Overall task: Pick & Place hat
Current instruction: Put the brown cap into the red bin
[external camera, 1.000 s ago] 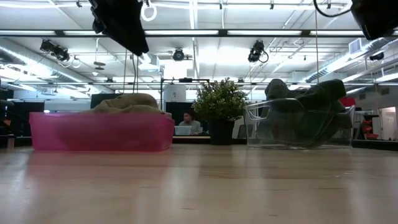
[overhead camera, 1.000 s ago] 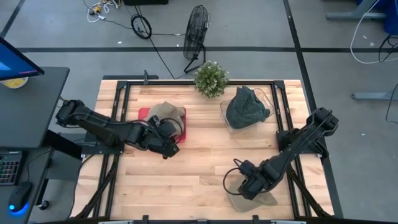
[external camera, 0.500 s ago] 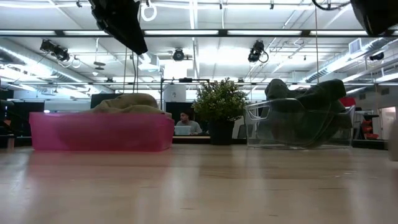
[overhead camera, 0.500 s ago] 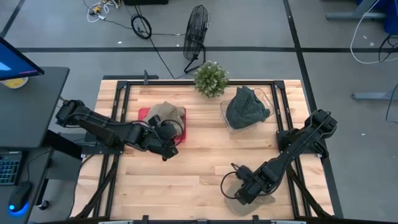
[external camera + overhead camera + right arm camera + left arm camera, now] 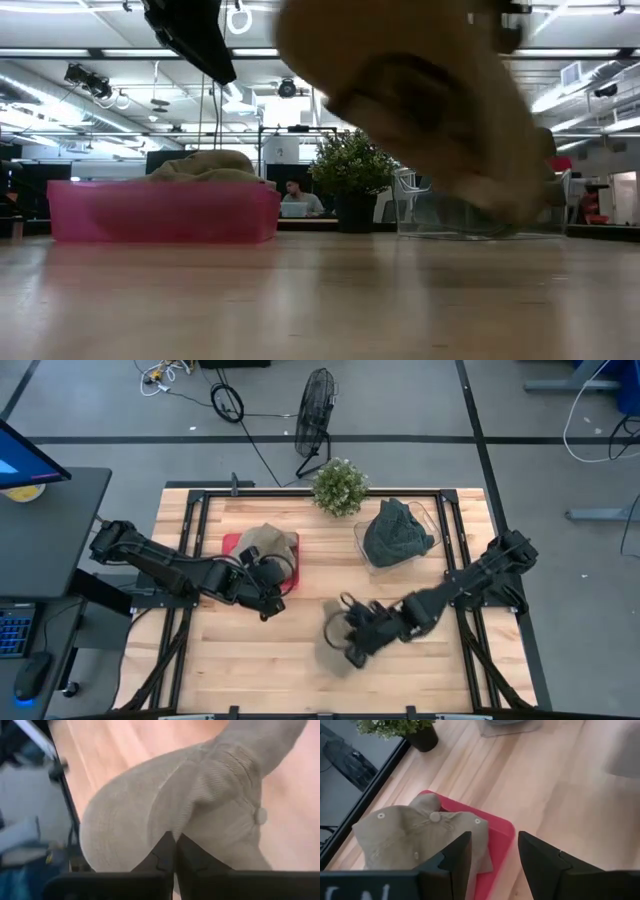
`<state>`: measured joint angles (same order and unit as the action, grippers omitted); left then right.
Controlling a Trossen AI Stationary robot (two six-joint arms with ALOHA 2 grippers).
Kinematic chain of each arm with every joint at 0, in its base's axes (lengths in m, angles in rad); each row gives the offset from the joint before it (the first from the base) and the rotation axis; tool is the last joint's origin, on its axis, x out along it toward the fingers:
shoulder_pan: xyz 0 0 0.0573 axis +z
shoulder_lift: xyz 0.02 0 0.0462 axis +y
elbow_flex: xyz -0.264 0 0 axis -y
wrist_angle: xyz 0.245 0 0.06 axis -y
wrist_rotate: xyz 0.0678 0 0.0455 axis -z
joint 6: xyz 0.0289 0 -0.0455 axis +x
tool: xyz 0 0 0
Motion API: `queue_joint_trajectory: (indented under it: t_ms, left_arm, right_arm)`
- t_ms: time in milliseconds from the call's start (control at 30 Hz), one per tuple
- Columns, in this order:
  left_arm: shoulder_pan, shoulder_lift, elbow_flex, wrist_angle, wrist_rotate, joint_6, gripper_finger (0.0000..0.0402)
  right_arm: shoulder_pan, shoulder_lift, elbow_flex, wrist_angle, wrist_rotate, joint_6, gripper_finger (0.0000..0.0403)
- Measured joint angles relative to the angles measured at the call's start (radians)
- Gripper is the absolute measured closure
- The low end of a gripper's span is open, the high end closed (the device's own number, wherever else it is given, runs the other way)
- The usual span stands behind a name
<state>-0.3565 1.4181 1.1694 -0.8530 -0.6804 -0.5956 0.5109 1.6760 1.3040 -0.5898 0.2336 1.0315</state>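
Note:
A tan corduroy hat hangs in my right gripper, which is shut on it over the table's middle front. In the low view the hat shows large, blurred and above the tabletop. My left gripper is open and empty, hovering over a pink bin at the table's left. Another tan hat lies in that bin. A dark green hat lies heaped in a clear bin at the far right. My right gripper pinches a fold of the tan hat's crown cloth between its two shut fingers, not far from the top button. The fingers come from the table's right, slanting down. The hat hangs slack around them, lifted clear of the table.
A potted plant stands at the table's far edge between the two bins. Bare wood lies along the front of the table. A person sits in the room beyond.
My right gripper has moved from the table's front right toward the left and a little toward the far edge, and has shut. The tan hat, which lay on the table under it, is now lifted clear and carried along.

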Motion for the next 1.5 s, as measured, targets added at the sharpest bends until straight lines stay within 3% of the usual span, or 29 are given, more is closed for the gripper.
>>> queue_joint_trajectory:
  t_ms: [200, 467, 700, 933, 1167, 1367, 1500]
  left_arm:
    - [-0.074, 0.0, 0.058, -0.042, 0.003, 0.005, 0.025]
    - [-0.109, 0.0, 0.255, -0.228, -0.043, 0.006, 0.0283]
    - [-0.109, 0.0, 0.416, -0.47, -0.179, -0.068, 0.0333]
    - [-0.099, 0.0, 0.448, -0.509, -0.185, -0.08, 0.0393]
    - [-0.074, 0.0, 0.406, -0.524, -0.183, -0.108, 0.0394]
    - [-0.055, 0.0, 0.406, -0.556, -0.183, -0.122, 0.0397]
    - [-0.045, 0.0, 0.406, -0.559, -0.184, -0.122, 0.0396]
  right_arm:
    - [-0.18, -0.001, 0.06, 0.088, 0.043, -0.28, 0.0395]
    - [-0.411, 0.008, 0.062, 0.441, 0.048, -0.516, 0.0394]
    - [-0.513, 0.102, 0.064, 0.625, 0.043, -0.514, 0.0394]
    - [-0.546, 0.256, 0.063, 0.852, -0.014, -0.49, 0.0394]
    - [-0.545, 0.356, 0.063, 1.006, -0.094, -0.429, 0.0394]
    - [-0.55, 0.364, 0.063, 1.152, -0.227, -0.429, 0.0394]
    - [-0.55, 0.363, 0.063, 1.193, -0.235, -0.42, 0.0394]
